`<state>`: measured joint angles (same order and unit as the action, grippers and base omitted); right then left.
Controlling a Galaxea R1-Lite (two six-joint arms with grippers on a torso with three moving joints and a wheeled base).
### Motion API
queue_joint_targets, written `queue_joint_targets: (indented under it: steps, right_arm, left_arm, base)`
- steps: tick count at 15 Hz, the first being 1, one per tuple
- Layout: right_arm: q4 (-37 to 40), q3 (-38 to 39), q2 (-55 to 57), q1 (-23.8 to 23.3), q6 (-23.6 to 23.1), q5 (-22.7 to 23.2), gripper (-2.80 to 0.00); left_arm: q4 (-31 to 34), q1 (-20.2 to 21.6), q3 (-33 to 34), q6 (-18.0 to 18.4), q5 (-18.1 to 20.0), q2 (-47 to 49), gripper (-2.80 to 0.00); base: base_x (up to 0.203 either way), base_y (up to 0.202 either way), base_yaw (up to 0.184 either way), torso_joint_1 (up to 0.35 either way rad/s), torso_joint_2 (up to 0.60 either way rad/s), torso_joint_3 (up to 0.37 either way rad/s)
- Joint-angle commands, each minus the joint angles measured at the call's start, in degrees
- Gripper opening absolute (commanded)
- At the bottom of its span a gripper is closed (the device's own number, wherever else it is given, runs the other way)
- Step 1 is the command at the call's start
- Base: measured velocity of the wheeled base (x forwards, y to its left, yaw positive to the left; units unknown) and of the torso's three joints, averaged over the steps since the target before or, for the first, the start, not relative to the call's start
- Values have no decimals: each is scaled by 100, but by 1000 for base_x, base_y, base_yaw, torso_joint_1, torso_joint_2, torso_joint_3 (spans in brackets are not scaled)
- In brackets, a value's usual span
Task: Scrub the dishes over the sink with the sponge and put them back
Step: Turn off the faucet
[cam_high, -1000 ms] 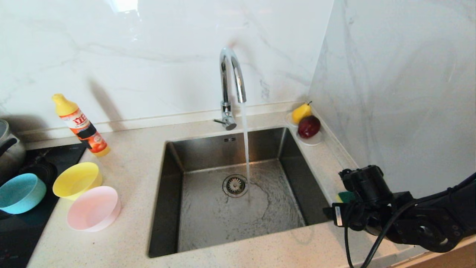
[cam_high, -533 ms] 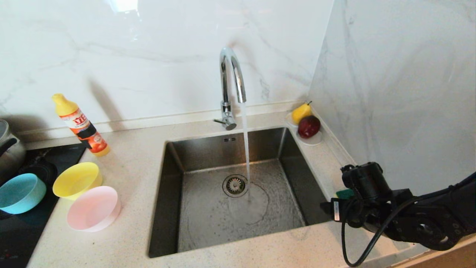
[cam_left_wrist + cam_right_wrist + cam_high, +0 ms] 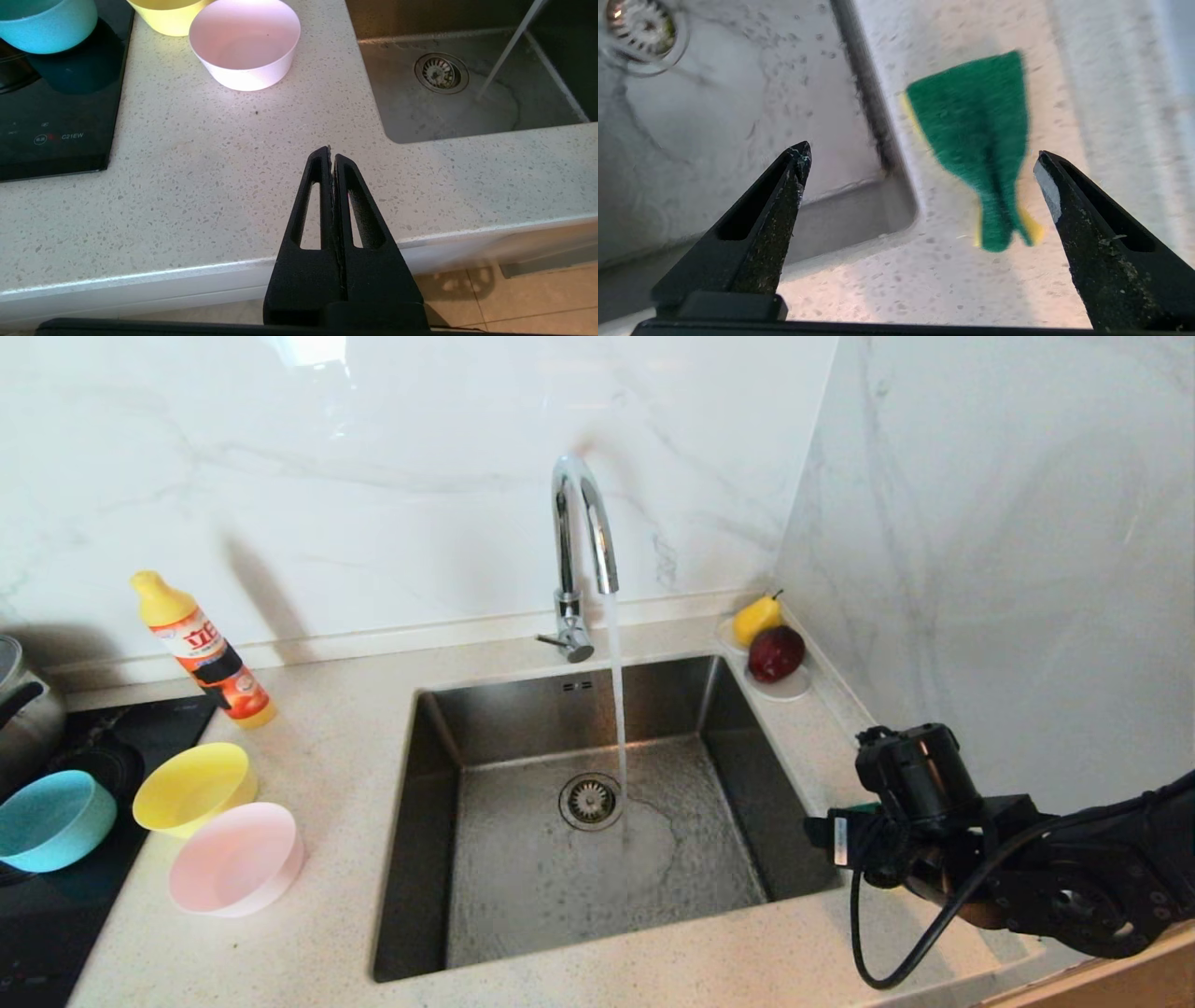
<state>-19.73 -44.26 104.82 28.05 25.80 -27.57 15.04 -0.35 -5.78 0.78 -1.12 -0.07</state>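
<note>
**Right arm draws back from the sponge while the bowls sit by the hob**

The right gripper (image 3: 920,163) hangs above the counter on the right side of the sink (image 3: 439,747), its jaws spread wide with nothing between them. Just beyond the fingertips lies the sponge (image 3: 976,135), green scouring face up and yellow foam showing at the edges, on the strip of counter between the sink's right wall and the side wall. It looks pinched or folded toward one end, though the wrist view is blurred there. The wide opening suits a release of the sponge, and backing away from it is judged to be the step in hand.

Water runs from the faucet (image 3: 583,537) into the sink. The three bowls sit together on the far left: the yellow bowl (image 3: 193,789) and pink bowl (image 3: 235,859) on the counter, the blue bowl (image 3: 51,819) on the black hob (image 3: 56,933). They seem to have been scrubbed and put back.

The left gripper (image 3: 332,158) is parked over the near counter edge, fingers pressed together and empty, presumably done with the bowls.
</note>
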Motion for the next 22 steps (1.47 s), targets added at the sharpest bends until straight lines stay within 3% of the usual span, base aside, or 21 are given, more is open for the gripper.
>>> queue_joint_targets:
  steps: [1,2,3,4,9,12,18,22]
  right_arm:
    - [-13,-19,-67,16,11,-41,0]
    - [-13,-26,-160,23,-19,-74,0]
    - [-9,-40,-302,76,-139,-105,-74]
    - [-2,-69,-428,163,-247,-124,-280]
    - [-15,22,-1152,459,-614,-122,-280]
    - [-20,111,-1972,846,-909,276,-280]
    - [-197,1169,-3759,1003,-2521,2158,-280]
    - [-401,1815,-4581,298,-2925,3694,-280]
  left_arm:
    - [7,0,1,1,0,-1,-280]
    - [7,0,0,1,-2,-1,-280]
    - [7,0,-2,1,-2,-1,-280]
    - [7,0,-2,1,-2,-1,-280]
    - [7,0,-2,1,-2,-1,-280]
    - [7,0,-2,1,-2,-1,-280]
    - [7,0,3,1,-2,-1,-280]
    - [7,0,-2,1,-2,-1,-280]
  base:
    - [0,0,0,0,0,0]
    - [0,0,0,0,0,0]
    - [0,0,0,0,0,0]
    - [0,0,0,0,0,0]
    - [0,0,0,0,0,0]
    - [0,0,0,0,0,0]
    - [0,0,0,0,0,0]
    - [0,0,0,0,0,0]
